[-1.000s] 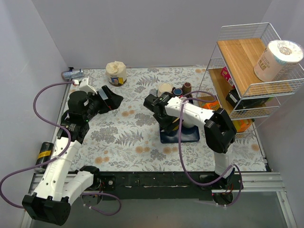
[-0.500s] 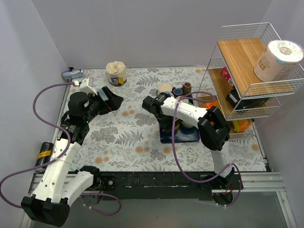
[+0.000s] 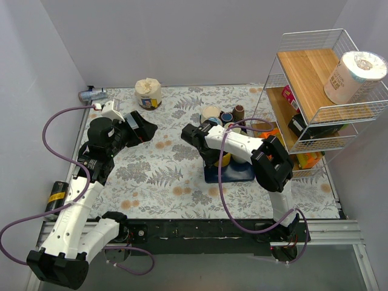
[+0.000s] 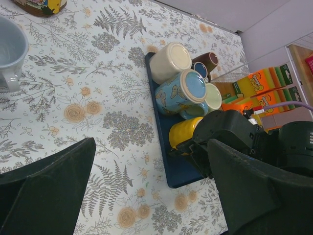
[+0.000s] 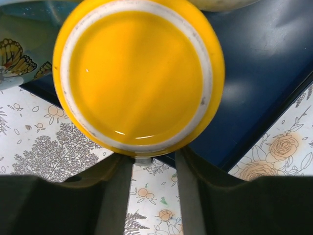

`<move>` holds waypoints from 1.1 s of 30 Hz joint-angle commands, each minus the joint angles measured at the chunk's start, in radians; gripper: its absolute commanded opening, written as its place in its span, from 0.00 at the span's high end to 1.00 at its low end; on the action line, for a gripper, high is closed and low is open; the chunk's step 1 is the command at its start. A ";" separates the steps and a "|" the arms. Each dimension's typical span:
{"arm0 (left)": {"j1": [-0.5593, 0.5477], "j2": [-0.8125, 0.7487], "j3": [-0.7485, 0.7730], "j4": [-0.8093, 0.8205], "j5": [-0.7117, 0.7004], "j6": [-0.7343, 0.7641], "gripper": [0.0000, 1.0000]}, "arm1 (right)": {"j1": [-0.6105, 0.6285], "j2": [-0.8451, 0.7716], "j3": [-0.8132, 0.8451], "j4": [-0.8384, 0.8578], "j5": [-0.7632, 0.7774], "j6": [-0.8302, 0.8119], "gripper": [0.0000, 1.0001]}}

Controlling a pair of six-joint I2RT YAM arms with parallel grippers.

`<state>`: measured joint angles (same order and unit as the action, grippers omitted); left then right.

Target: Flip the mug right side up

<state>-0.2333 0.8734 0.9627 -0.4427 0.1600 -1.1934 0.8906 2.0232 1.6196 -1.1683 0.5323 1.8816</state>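
A yellow mug (image 5: 139,78) sits at the near end of a dark blue tray (image 5: 264,73), its base turned toward the right wrist camera. My right gripper (image 5: 149,193) is right at the mug's lower edge. Its fingers stand close together on either side of a small grey bit at that edge and are still closing, not yet pinching the mug there. In the top view the right gripper (image 3: 211,156) is at the tray's left side, with the yellow mug (image 3: 226,159) just right of it. My left gripper (image 3: 142,126) hangs open and empty over the table's left part.
On the tray (image 4: 178,174) behind the yellow mug (image 4: 183,133) stand a butterfly mug (image 4: 185,93), a cream mug (image 4: 169,61) and a brown mug (image 4: 207,59). A grey mug (image 4: 9,49) stands far left. A jar (image 3: 147,93) is at the back, a wire rack (image 3: 315,97) at the right.
My right gripper has shifted a little left at the tray's edge, and more of the yellow mug shows beside it. The left arm has barely moved.
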 commanded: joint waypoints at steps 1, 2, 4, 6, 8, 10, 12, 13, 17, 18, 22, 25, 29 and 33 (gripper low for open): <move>-0.006 -0.007 0.007 -0.007 -0.017 0.012 0.02 | -0.009 -0.003 -0.018 -0.025 0.044 0.011 0.59; -0.006 -0.007 0.005 -0.005 -0.017 0.014 0.02 | -0.009 -0.003 -0.018 -0.027 0.047 0.011 0.60; -0.006 -0.005 0.004 -0.004 -0.019 0.014 0.02 | -0.010 -0.004 -0.017 -0.025 0.052 0.011 0.62; -0.006 -0.005 0.004 -0.002 -0.019 0.015 0.02 | -0.010 -0.004 -0.017 -0.025 0.055 0.007 0.69; -0.006 -0.005 0.001 -0.002 -0.020 0.017 0.02 | -0.009 -0.007 -0.017 -0.024 0.060 0.002 0.75; -0.006 -0.007 -0.001 0.001 -0.020 0.017 0.02 | -0.010 -0.009 -0.020 -0.021 0.063 -0.006 0.94; -0.006 -0.008 -0.002 0.004 -0.020 0.018 0.02 | -0.009 -0.012 -0.021 -0.019 0.061 -0.013 0.99; -0.006 -0.010 -0.001 0.002 -0.022 0.017 0.02 | -0.007 -0.014 -0.021 -0.018 0.060 -0.021 0.99; -0.006 -0.011 0.001 0.009 -0.014 0.014 0.02 | -0.001 -0.043 -0.023 0.008 0.017 -0.077 0.99; -0.006 -0.011 0.001 0.012 -0.013 0.012 0.02 | 0.008 -0.058 -0.029 0.031 0.005 -0.100 0.99; -0.004 -0.007 0.004 0.027 0.007 -0.008 0.02 | 0.039 -0.187 -0.098 0.130 0.000 -0.156 0.99; -0.006 -0.002 0.005 0.033 0.026 -0.015 0.02 | 0.053 -0.263 -0.121 0.160 -0.018 -0.194 0.99; -0.006 0.001 -0.001 0.054 0.052 -0.035 0.02 | 0.068 -0.372 -0.187 0.229 -0.046 -0.252 0.99; -0.006 0.007 0.005 0.073 0.093 -0.057 0.02 | 0.082 -0.504 -0.233 0.329 -0.057 -0.329 0.99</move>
<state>-0.2340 0.8818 0.9619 -0.4080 0.1974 -1.2232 0.9607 1.6543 1.4162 -0.9543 0.4519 1.6405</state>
